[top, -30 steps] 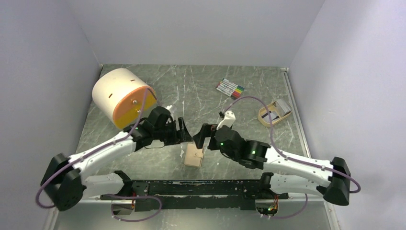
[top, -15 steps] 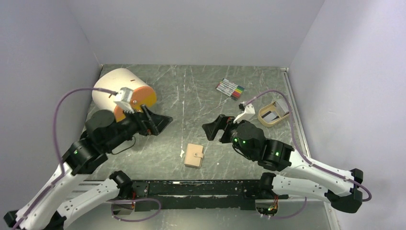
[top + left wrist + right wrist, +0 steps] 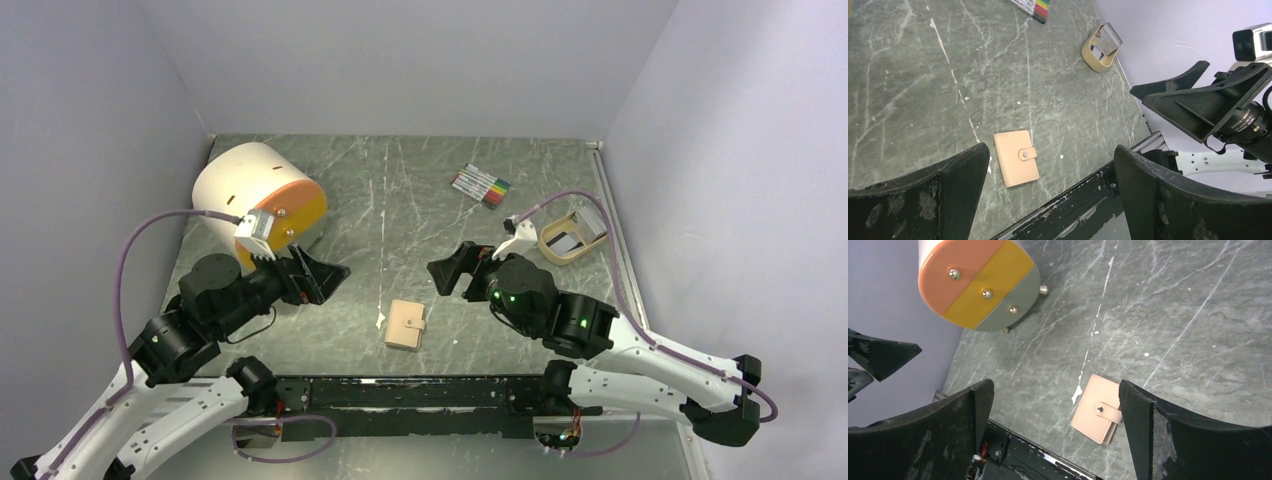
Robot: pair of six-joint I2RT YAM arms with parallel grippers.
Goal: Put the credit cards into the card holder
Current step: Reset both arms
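Card holder (image 3: pixel 406 325) lies shut, snap tab up, nearer the right gripper (image 3: pixel 441 277) than the left gripper (image 3: pixel 335 275), both hovering above it, fingers wide, holding nothing.

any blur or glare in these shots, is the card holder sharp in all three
Top external: soft even light, only faint shadows on the table, card holder sharp. Left wrist: card holder crisp, fingers of the left pincer loom large and dark. Right wrist: sharp too, small glints on the round container's screws.
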